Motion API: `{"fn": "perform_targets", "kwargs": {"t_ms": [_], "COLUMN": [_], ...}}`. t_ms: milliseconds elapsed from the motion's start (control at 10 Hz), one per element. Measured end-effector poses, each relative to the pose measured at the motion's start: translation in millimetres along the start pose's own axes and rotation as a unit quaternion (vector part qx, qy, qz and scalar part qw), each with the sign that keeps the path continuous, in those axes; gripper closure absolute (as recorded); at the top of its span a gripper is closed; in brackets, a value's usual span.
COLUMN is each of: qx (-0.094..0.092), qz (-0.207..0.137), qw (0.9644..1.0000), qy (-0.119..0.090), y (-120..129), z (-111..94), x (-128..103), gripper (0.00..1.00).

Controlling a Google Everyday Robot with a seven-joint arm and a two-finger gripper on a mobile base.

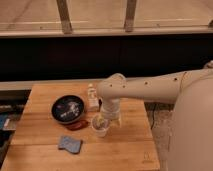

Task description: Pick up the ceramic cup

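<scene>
The ceramic cup (100, 129) is small and pale cream and stands upright near the middle of the wooden table (125, 150). My white arm reaches in from the right, and its wrist hangs straight down over the cup. My gripper (103, 120) is at the cup's rim, one tip at or just inside the opening and the other outside the cup's right, hiding part of the rim. The cup rests on the table.
A wide dark bowl (67, 109) sits left of the cup. A small white bottle (92, 98) stands behind the cup, close to my wrist. A brown object (77, 125) lies beside the cup's left, and a blue-grey sponge (70, 144) lies at the front left.
</scene>
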Motion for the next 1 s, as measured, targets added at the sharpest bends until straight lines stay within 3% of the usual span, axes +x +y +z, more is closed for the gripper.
{"fn": "perform_targets", "kwargs": {"t_ms": [500, 800, 1000], "qx": [-0.011, -0.019, -0.022], "qz": [-0.016, -0.014, -0.012], "qw": [0.9998, 0.9996, 0.9983], "qy": [0.003, -0.019, -0.053], "y": [10.5, 12.3, 12.0], "z": [6.3, -7.5, -43.4], "x": [0.5, -0.3, -3.6], "gripper": [0.96, 1.0, 1.0]}}
